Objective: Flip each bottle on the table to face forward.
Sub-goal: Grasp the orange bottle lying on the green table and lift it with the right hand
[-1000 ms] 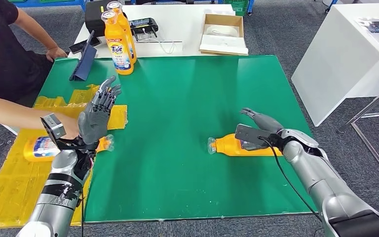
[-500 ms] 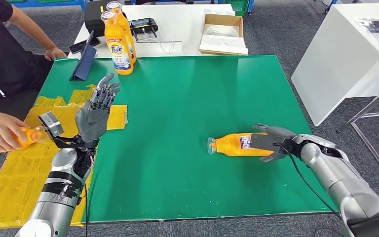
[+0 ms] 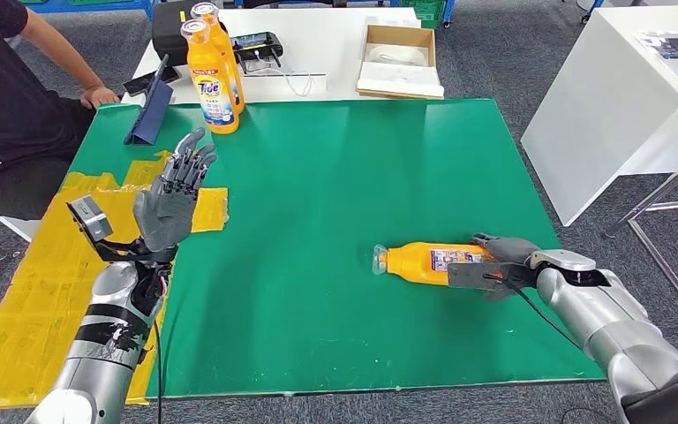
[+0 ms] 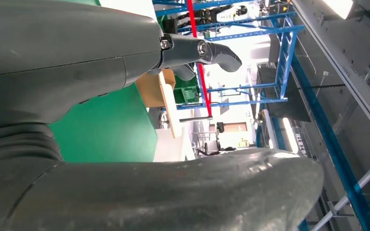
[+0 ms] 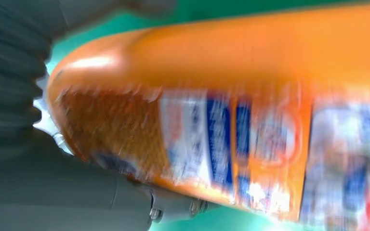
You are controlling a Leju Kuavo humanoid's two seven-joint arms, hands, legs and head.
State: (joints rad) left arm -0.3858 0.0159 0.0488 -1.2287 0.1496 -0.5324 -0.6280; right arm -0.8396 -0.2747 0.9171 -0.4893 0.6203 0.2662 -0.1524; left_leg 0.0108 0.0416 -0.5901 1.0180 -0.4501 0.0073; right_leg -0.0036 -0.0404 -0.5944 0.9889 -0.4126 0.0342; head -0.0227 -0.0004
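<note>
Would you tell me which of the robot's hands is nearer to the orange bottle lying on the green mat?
The right hand: it is wrapped around the base end of the lying bottle. The left hand is raised, fingers apart, over the mat's far left side.

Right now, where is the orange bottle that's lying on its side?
In the head view, the lying bottle is on the green mat, right of centre, cap pointing left, its base end in the right hand.

one orange bottle (image 3: 428, 261) lies on its side, label up; two bottles (image 3: 213, 71) stand upright at the far left.
</note>
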